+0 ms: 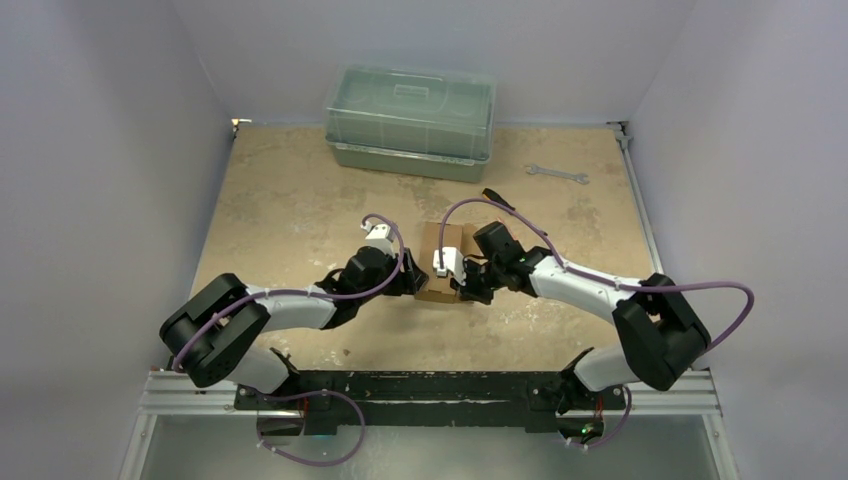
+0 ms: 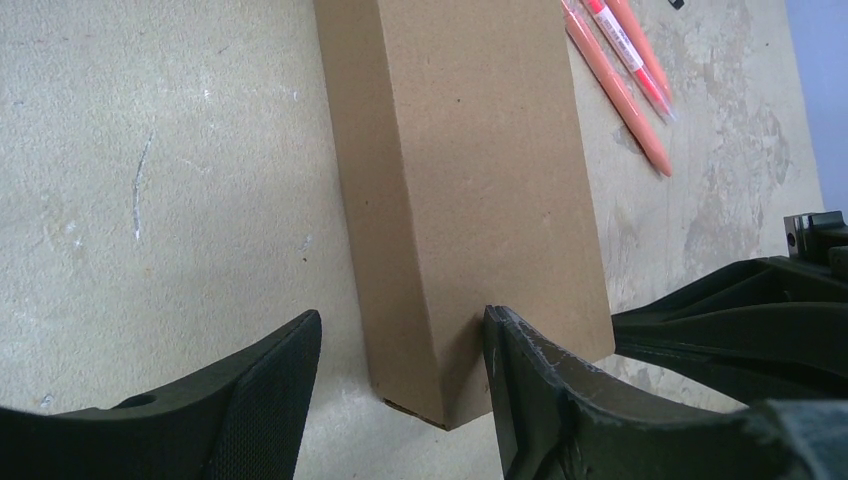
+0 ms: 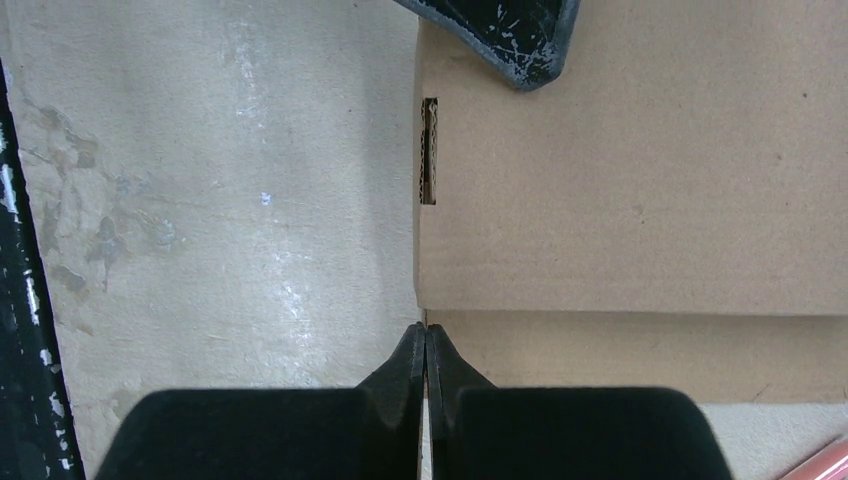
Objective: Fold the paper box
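Mid-table, between the two arms: the paper box (image 1: 436, 245). It lies flat as a narrow rectangular carton, long axis near-to-far. The body looks formed. My read is that only the near end is left to close. There's a small slot (image 3: 429, 150) cut in the edge there, probably for a tab.

The left end effector (image 2: 402, 330) is released, jaws wide. It straddles the box's near corner from the left. One finger (image 2: 540, 380) sits on the top panel, the other (image 2: 250, 400) hangs off the side over the table (image 2: 150, 200). That looks like a brace, pinning the carton so it can't slide or lift.

The right end effector (image 3: 426, 340) is clenched, fingers tip to tip with nothing visible between them. The tip is right at the box edge, where the top panel meets the strip below it. Closed fingers make a stiff poker, so I'd guess it's set to push or tuck there, not to grasp.

Risks: the card is thin, so an off-line push creases the panel or shoves the carton out from under the left finger.

Pink-orange pens (image 2: 620, 80) lie on the table just beside the box, on the side away from the left arm. They're close enough to get nudged if the box shifts.

The lidded plastic bin (image 1: 410, 120) sits at the far edge, centre, well apart. The wrench (image 1: 557, 174) lies far right, also out of the way.
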Controlling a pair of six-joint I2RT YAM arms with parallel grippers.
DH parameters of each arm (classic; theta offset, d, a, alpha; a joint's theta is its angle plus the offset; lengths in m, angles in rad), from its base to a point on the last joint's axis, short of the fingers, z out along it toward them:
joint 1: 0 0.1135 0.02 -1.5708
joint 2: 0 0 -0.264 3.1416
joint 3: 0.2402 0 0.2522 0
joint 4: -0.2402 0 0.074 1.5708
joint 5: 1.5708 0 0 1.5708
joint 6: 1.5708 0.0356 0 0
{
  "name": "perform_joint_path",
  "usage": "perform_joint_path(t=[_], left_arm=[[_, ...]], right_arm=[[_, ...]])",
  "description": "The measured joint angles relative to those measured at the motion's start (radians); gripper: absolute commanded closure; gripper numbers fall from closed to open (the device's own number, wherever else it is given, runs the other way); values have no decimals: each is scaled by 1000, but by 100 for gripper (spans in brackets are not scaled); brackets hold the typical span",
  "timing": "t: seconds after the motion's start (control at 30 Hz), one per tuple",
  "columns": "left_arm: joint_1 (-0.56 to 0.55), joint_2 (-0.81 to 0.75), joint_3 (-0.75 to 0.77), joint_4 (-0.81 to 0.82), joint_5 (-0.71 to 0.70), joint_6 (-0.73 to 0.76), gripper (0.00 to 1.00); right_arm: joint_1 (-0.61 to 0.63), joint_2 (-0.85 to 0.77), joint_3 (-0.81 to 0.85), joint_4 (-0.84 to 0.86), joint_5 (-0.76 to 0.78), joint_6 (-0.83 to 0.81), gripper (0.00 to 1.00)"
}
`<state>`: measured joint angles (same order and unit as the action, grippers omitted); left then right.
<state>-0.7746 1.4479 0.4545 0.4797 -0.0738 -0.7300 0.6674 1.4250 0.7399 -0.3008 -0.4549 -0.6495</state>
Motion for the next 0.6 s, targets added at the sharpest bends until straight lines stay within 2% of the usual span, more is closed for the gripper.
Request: perform_joint_path(t=[0.2,0.4,0.6], left_arm=[[0,2,0,2,0,-11,41],[0,3,0,5,0,-11,41],[0,3,0,4,0,-11,41]], right_arm=[[8,-15,-13,31,14,28,99],[11,-26,-17,52,18,42,79],[11,-69,-17,49,-1,33,68]])
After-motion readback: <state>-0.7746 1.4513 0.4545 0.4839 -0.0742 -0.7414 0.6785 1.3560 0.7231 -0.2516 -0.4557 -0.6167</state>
